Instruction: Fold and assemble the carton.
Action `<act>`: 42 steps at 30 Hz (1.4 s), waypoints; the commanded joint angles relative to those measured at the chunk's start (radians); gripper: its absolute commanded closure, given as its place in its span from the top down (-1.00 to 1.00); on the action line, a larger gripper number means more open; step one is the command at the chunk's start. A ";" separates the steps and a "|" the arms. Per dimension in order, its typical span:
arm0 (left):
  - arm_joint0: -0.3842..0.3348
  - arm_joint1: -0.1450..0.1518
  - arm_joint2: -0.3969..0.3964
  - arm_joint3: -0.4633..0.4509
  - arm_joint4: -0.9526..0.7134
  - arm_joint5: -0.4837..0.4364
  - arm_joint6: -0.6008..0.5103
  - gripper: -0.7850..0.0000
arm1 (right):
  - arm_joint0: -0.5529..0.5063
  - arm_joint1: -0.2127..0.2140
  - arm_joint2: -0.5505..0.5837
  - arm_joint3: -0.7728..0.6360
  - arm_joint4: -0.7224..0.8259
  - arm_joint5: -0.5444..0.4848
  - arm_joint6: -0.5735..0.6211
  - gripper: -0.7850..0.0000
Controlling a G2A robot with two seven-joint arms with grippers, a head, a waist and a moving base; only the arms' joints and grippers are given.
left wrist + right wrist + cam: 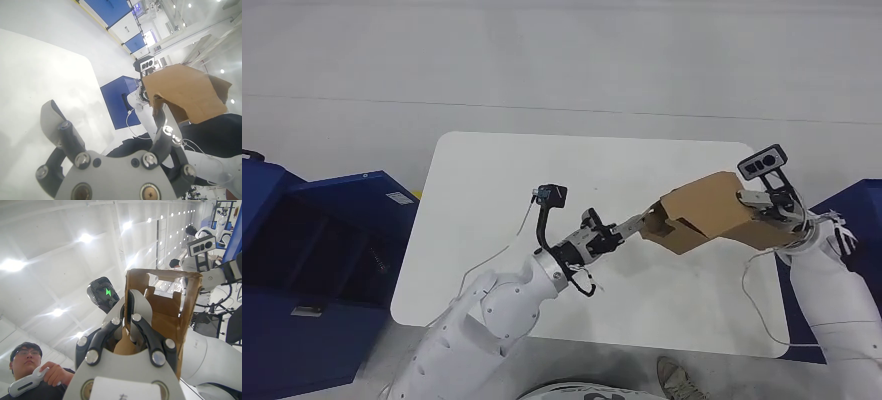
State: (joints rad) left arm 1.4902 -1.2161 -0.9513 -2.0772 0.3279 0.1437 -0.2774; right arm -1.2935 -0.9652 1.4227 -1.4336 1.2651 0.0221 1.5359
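Right claw [128, 302]: clamped on one side wall of the carton [164, 311], with one finger inside the open end and the other outside the wall.
Left claw [105, 108]: spread wide and holding nothing. One fingertip [160, 113] is at the edge of the carton's near end flap; the other is out over the table [37, 66].
Carton: brown cardboard, opened into a box-like sleeve. It is held over the right part of the table, between the two claws. The end at the right claw stands open; the flaps at the far end are partly turned in.
Table: white, with rounded corners.
Blue bins: one [322, 260] is beside the table's left edge, another [857, 200] beside its right edge.
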 commanded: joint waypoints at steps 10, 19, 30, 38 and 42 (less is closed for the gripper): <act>0.000 -0.005 0.006 0.027 -0.020 -0.027 -0.009 1.00 | 0.002 -0.003 -0.005 -0.007 0.025 0.015 0.000 -1.00; 0.003 -0.009 0.007 0.044 -0.059 -0.077 -0.020 1.00 | 0.000 -0.006 -0.004 -0.010 0.027 0.008 0.000 -1.00; -0.004 -0.019 0.042 0.087 -0.085 -0.123 -0.007 1.00 | -0.009 -0.015 -0.029 -0.025 0.034 0.006 0.000 -1.00; -0.001 -0.021 0.036 0.095 -0.090 -0.139 0.010 1.00 | -0.011 -0.021 -0.025 -0.025 0.077 0.012 0.000 -1.00; 0.019 -0.017 0.010 0.078 -0.099 -0.175 0.016 1.00 | -0.013 -0.025 -0.015 -0.010 0.126 0.051 0.000 -1.00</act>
State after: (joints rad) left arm 1.5030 -1.2347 -0.9341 -1.9932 0.2314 -0.0144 -0.2615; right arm -1.3066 -0.9890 1.4068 -1.4475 1.3783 0.0579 1.5359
